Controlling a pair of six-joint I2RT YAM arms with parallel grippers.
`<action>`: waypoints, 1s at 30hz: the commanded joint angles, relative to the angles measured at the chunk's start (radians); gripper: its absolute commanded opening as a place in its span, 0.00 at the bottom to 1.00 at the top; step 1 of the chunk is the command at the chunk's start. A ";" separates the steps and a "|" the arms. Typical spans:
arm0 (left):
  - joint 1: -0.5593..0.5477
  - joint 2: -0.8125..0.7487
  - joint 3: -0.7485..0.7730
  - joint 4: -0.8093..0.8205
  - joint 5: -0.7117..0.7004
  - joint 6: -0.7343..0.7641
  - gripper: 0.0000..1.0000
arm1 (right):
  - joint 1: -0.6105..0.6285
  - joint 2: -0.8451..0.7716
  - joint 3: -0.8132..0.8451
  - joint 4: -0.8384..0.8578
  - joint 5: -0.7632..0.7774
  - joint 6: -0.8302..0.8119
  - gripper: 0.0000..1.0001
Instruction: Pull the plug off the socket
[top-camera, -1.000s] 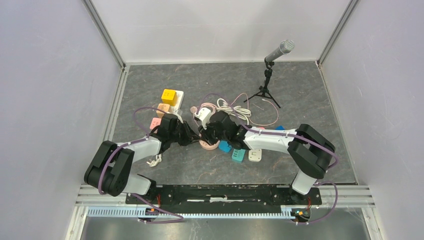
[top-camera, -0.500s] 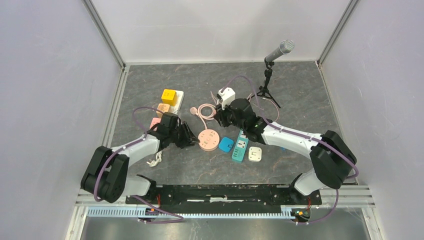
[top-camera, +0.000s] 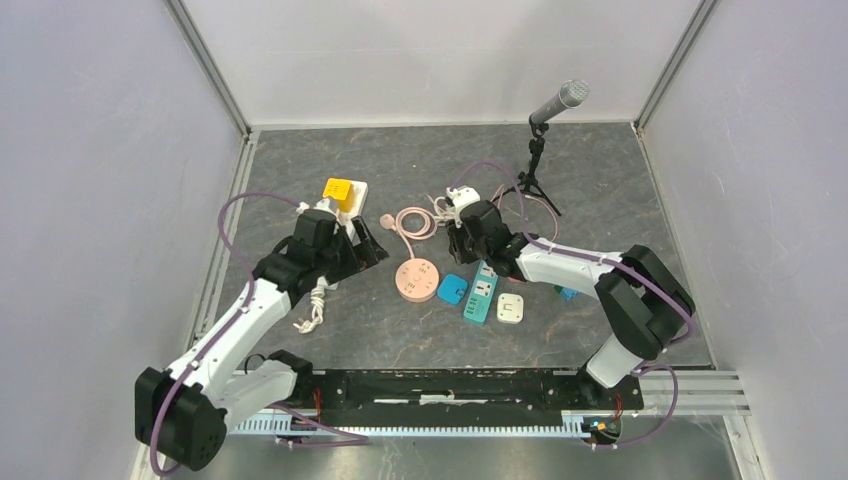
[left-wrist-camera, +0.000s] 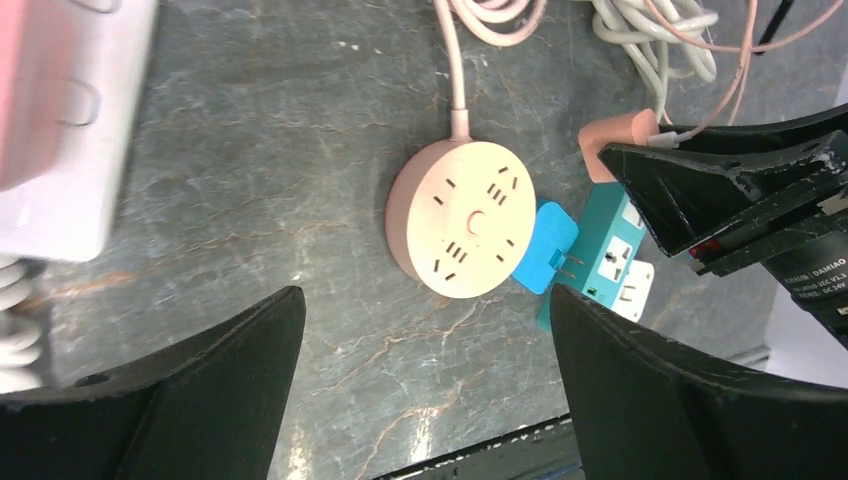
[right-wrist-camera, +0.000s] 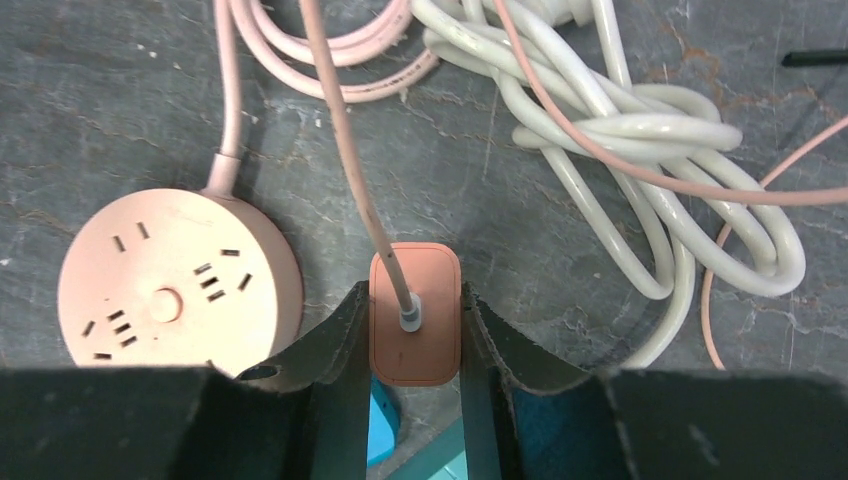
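The round pink socket lies flat on the grey table, its slots bare, also in the left wrist view and the right wrist view. My right gripper is shut on the pink plug, which hangs above the table to the right of the socket and apart from it. A thin pink cable runs from the plug's back. In the top view my right gripper sits behind the socket and hides the plug. My left gripper is open and empty, up and to the left of the socket.
A blue adapter, a teal power strip and a small white socket lie right of the pink socket. A white cable coil and a microphone tripod stand behind. Yellow and pink cube sockets sit at the left.
My right gripper pulled the plug off the socket and carried it back and right. My left gripper opened wide and drew back to the left.
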 joint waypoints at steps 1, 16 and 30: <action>-0.003 -0.061 0.074 -0.165 -0.166 0.070 1.00 | -0.020 0.005 0.006 -0.007 -0.010 0.032 0.40; 0.036 -0.023 0.303 -0.377 -0.498 0.100 1.00 | -0.030 -0.181 -0.055 0.050 -0.098 -0.001 0.83; 0.180 0.233 0.429 -0.295 -0.417 0.167 1.00 | -0.030 -0.395 -0.226 0.138 -0.339 0.019 0.84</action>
